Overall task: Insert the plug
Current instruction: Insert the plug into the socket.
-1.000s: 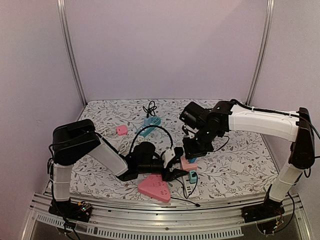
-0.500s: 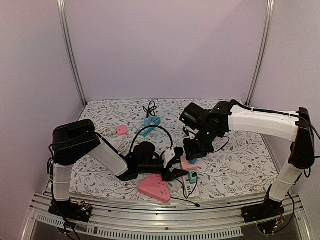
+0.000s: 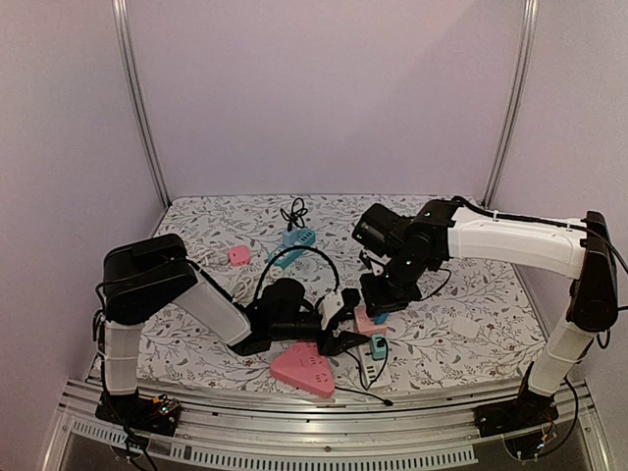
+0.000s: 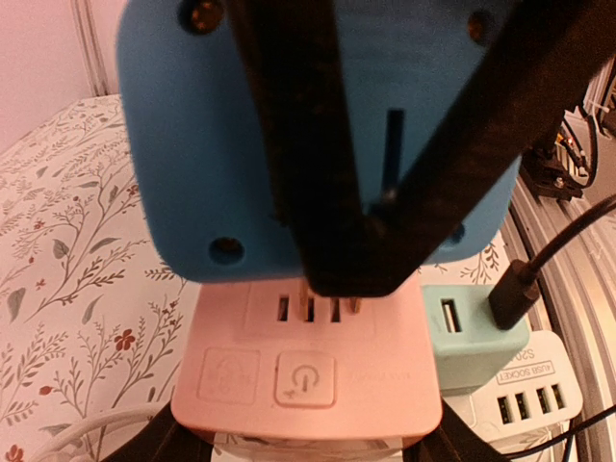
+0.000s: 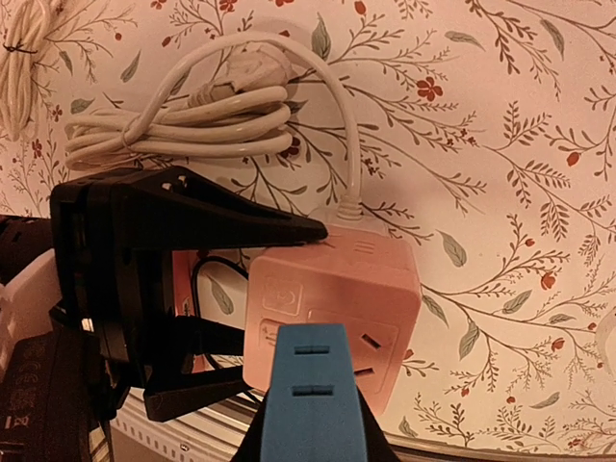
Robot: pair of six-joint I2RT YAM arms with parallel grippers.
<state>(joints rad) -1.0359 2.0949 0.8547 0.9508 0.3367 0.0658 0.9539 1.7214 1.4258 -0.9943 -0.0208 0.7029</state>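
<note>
Now, your right pincer (image 4: 351, 262) is clamped tight on the blue plug (image 4: 221, 144). The plug hangs directly over the pink cube (image 4: 308, 375), with its prongs at the mouths of the cube's slots. I judge the insertion to be at first contact, though how deep the prongs sit cannot be told. Your left pincer (image 5: 274, 308) holds the cube at a middling width, 1 finger on each side; whether the cube also rests on the table (image 5: 500, 144) I cannot tell. The chief risk is misalignment. The plug's body hides much of the socket face in both wrist views, so if the prongs are slightly off or the plug is tilted, pressing down will jam them against the face rather than seat them. That force could twist the plug in your right pincer or tip the cube out of your left one. The cube's white cord (image 5: 207, 120) lies coiled close behind it and could tug it askew. The teal adapter (image 4: 472, 342) with its black lead stands just beside the cube, so a sideways slip could knock it. Press straight and slowly.
</note>
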